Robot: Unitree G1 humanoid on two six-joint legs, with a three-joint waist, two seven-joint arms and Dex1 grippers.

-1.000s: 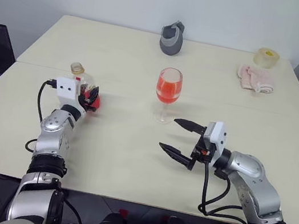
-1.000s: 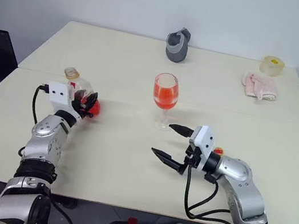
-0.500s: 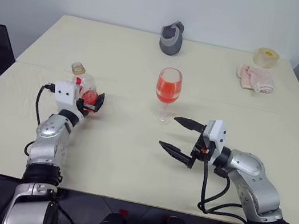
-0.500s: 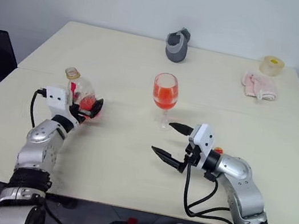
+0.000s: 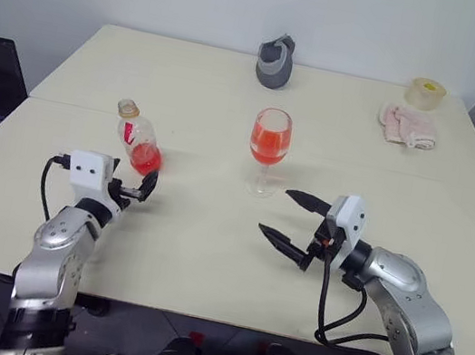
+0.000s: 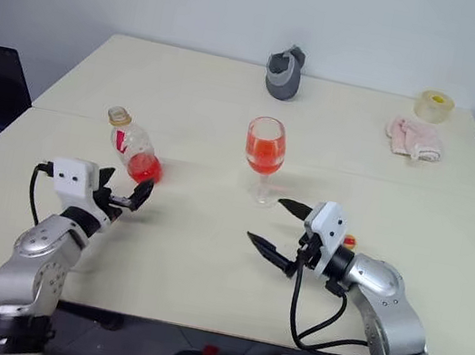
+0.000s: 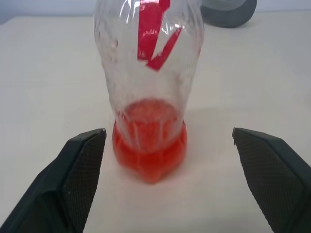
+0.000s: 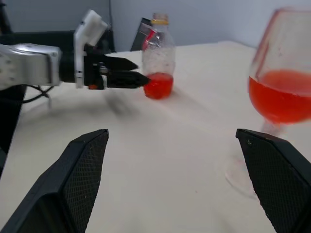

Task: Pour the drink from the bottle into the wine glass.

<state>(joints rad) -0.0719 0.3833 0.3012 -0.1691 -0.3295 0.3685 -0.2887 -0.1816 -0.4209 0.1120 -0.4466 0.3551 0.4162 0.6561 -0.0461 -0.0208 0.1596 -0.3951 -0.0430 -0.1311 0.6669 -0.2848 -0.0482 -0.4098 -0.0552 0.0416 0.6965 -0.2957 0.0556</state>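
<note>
Red-orange drink [image 5: 267, 148] already fills the wine glass [image 5: 267, 151]; the upright bottle [image 5: 138, 140] stands just ahead of the spread, empty left tool [image 5: 138, 191], well left of the glass.

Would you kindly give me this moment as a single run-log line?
left gripper: open, short of bottle | bottle: upright on table, some drink left | wine glass: part-filled | right gripper: open, empty, near glass
</note>
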